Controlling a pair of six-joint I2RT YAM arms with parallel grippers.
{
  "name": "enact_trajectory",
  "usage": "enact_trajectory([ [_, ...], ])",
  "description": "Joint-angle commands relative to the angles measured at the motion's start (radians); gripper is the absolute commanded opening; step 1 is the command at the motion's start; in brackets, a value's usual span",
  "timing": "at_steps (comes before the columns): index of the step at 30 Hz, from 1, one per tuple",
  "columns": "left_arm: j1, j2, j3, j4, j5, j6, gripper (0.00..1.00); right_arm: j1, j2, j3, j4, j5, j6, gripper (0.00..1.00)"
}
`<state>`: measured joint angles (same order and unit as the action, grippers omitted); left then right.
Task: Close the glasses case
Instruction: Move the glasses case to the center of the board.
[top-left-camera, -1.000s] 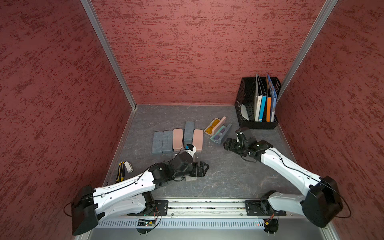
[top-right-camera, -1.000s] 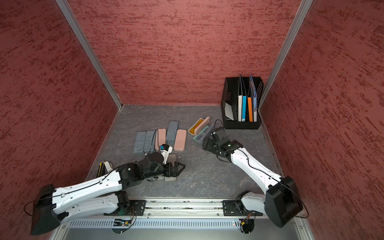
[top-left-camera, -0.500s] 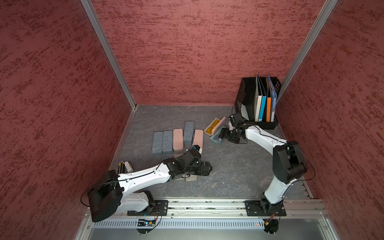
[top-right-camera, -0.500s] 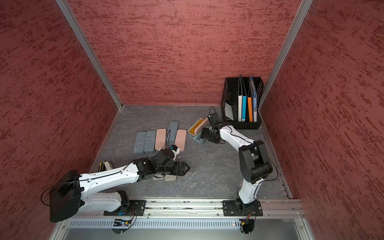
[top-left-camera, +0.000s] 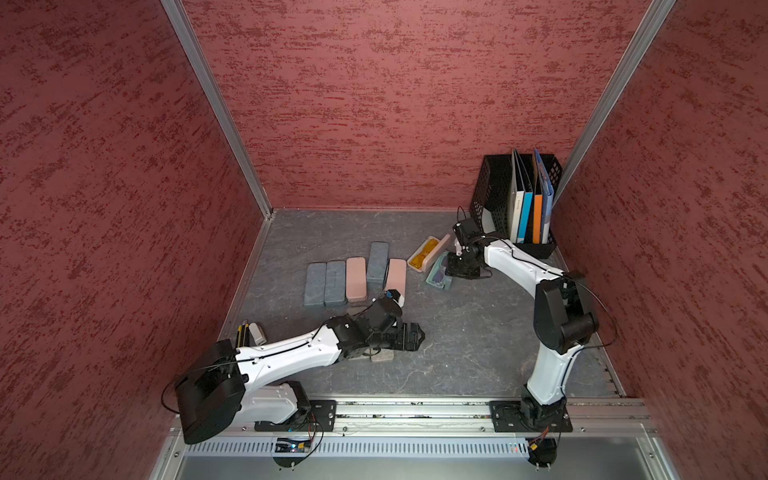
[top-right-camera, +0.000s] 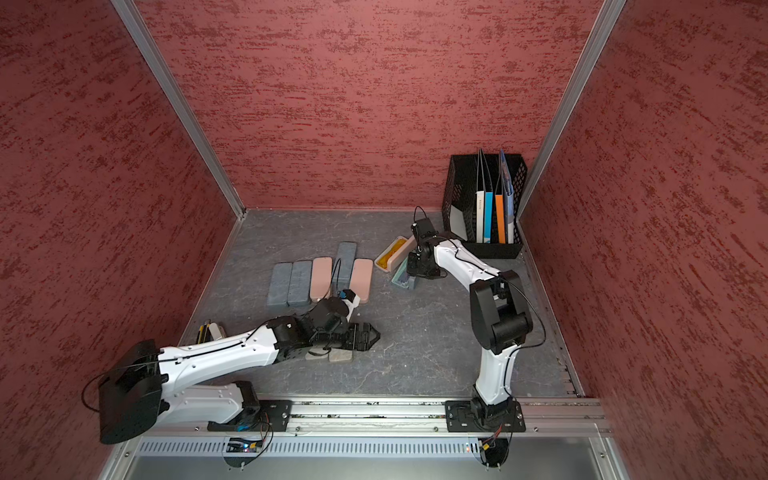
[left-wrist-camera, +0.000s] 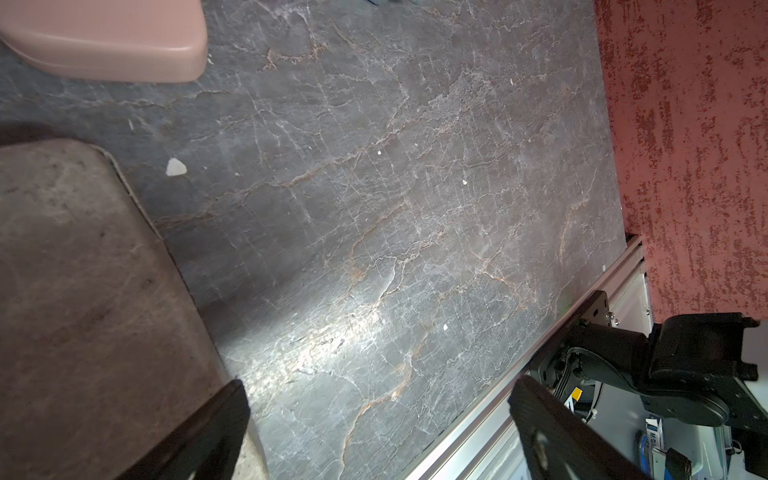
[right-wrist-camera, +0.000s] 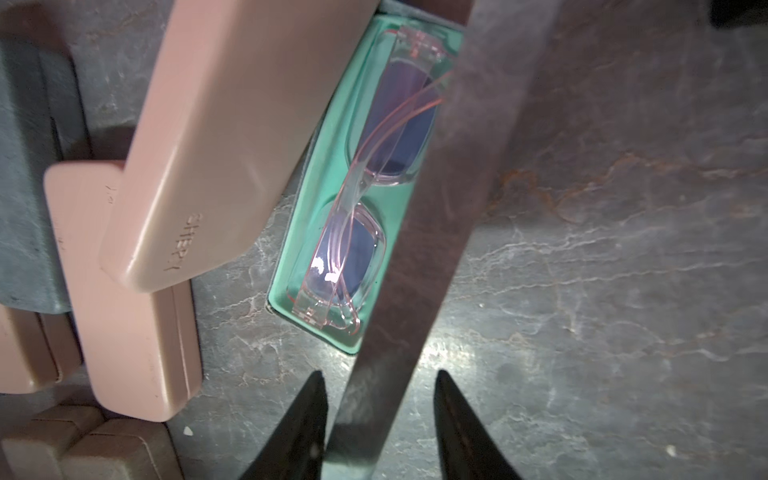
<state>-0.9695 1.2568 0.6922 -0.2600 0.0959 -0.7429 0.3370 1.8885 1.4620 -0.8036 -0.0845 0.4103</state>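
While the left pincer (top-left-camera: 411, 336) hangs released, jaws wide, low over the table (top-left-camera: 469, 353) near its front, the right pincer (right-wrist-camera: 378, 382) is at the open case (top-left-camera: 439, 277) toward the back right. That case sits just beside a yellow-lined case (top-left-camera: 424, 257) and near a black file rack (top-left-camera: 494, 195). The right jaws straddle the raised grey lid (right-wrist-camera: 419, 232); whether they pinch it or stand just clear, I cannot tell. Pink-framed glasses (right-wrist-camera: 357, 216) lie in the case's mint lining.
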Motion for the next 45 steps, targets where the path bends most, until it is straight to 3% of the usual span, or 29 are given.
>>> enact_trajectory([
  [1,0.005,0.002,0.016,0.033,0.001,0.021,1.00,-0.006,0.035,0.042,-0.088,0.075,-0.059,0.39],
  [5,0.005,0.018,0.026,0.028,0.007,0.027,1.00,-0.006,0.052,0.061,-0.122,0.108,-0.094,0.28],
  [16,0.005,0.052,0.054,0.033,0.013,0.039,1.00,-0.006,-0.034,-0.001,-0.152,0.179,-0.137,0.18],
  [30,0.004,0.134,0.086,0.096,0.027,0.024,0.99,-0.004,-0.252,-0.212,-0.129,0.189,-0.136,0.18],
  [45,0.056,0.377,0.242,0.179,0.100,-0.006,1.00,0.012,-0.427,-0.367,-0.158,0.138,-0.133,0.18],
])
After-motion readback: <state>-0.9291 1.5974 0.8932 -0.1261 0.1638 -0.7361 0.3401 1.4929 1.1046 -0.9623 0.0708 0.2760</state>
